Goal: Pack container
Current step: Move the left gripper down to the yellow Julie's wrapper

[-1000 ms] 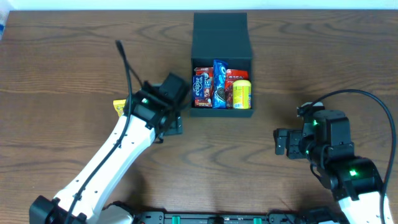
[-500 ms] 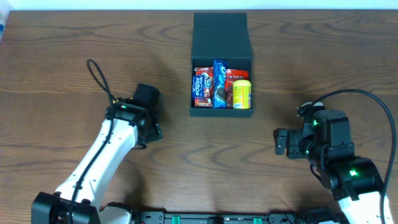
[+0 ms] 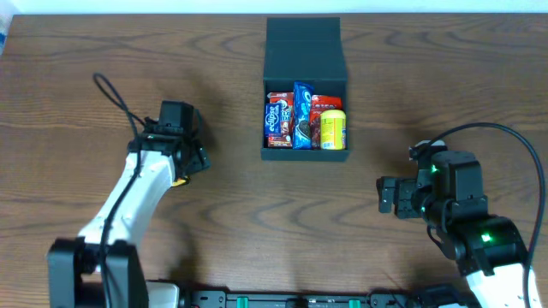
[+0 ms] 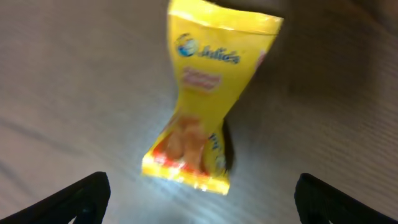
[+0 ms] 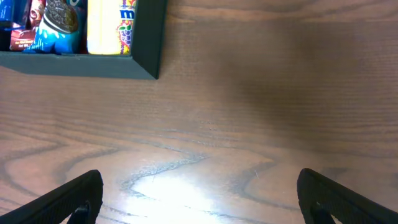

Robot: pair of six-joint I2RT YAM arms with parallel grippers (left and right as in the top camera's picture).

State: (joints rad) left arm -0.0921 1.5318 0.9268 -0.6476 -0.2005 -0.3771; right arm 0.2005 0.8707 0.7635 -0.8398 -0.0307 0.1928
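- Brown wood-grain table [image 3: 77, 60] under everything, with glare patches in both wrist views.
- Container [image 3: 304, 156]: dark teal box, well ahead and to the right of the left pincer [image 4: 200, 198], ahead and to the left of the right pincer [image 5: 200, 194]. Lid folded back on the far side, mouth open upward.
- Judged stiff board, matte and not slippery, light even when filled. Likely to slide on the wood if pushed from one side only. Best taken at the lid's free far edge to fold it over, with the other pincer bracing a side wall.
- Left pincer: spread wide, holding nothing, pointed down at the wood with one tip on either side of the packet, touching neither side of it.
- Right pincer: likewise wide and empty, over bare wood, with only the container's near right corner showing ahead at upper left.
- Snacks [image 3: 301, 115] inside the container: packed side by side, nearly wall to wall. Red and blue wrappers, with a yellow tube at the right. Little spare room apparent from above.
- Yellow packet [image 4: 208, 106]: lying on the wood directly below the left pincer, between the tips, long axis running away from it, pinched in at the waist. Judged soft, crinkly and very light. Narrow waist the sensible place to close on, gently enough not to crush what is inside.
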